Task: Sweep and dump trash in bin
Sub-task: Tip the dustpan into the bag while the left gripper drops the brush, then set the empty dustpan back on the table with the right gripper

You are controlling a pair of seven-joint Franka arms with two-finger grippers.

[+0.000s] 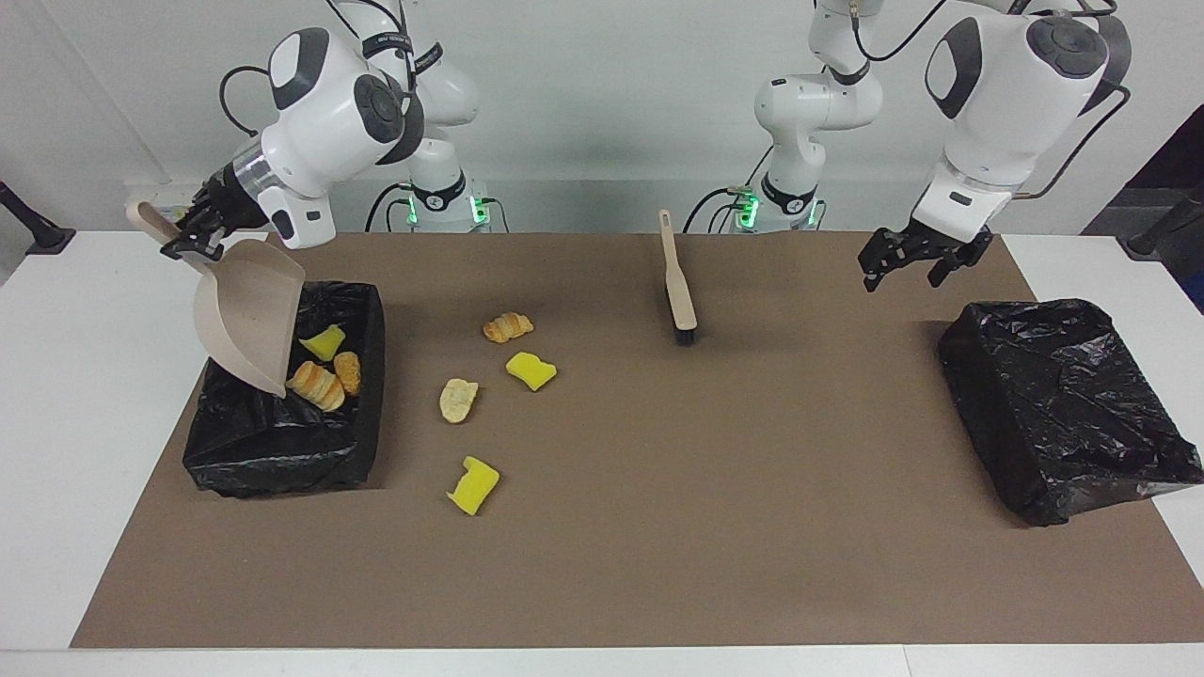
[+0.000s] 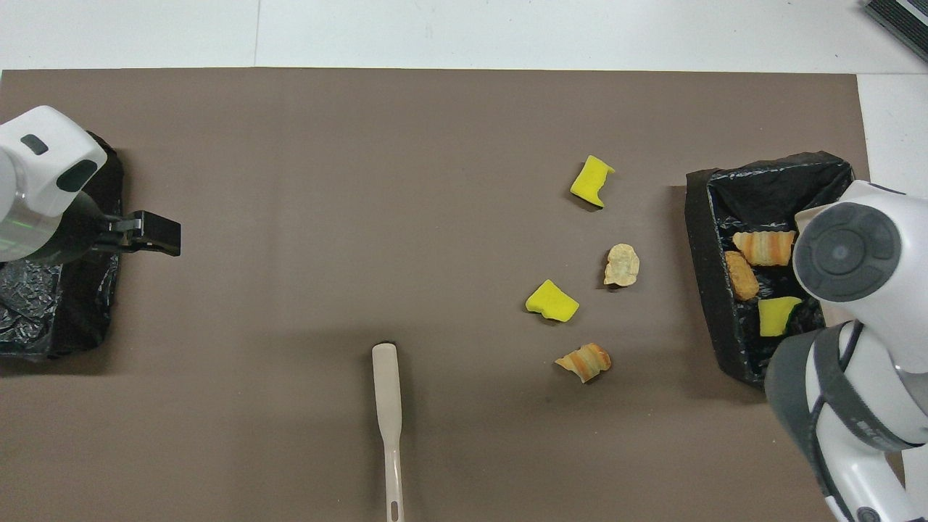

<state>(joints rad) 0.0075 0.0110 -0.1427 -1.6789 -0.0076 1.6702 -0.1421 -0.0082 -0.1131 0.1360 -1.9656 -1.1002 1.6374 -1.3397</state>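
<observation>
Right gripper [image 1: 193, 235] is clamping our dustpan [image 1: 249, 315], mouth tipping down into bin [image 1: 367, 376], upper left | trash [image 1: 320, 376] inside | left gripper [image 1: 917, 259] spread wide, upper right.

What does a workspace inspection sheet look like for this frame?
Surface: brown mat on white table.
Job's things: three trash pieces in the bin at the right arm's end; four trash pieces on the mat beside it; dustpan tilted over that bin; brush on the mat, nearer to the robots.
Clutter: second bin at the left arm's end.
Claws: right claw shut on the dustpan handle; left claw open, waiting over the mat by the second bin.
Cables: black cables along the arms.
Surroundings: white wall.
</observation>
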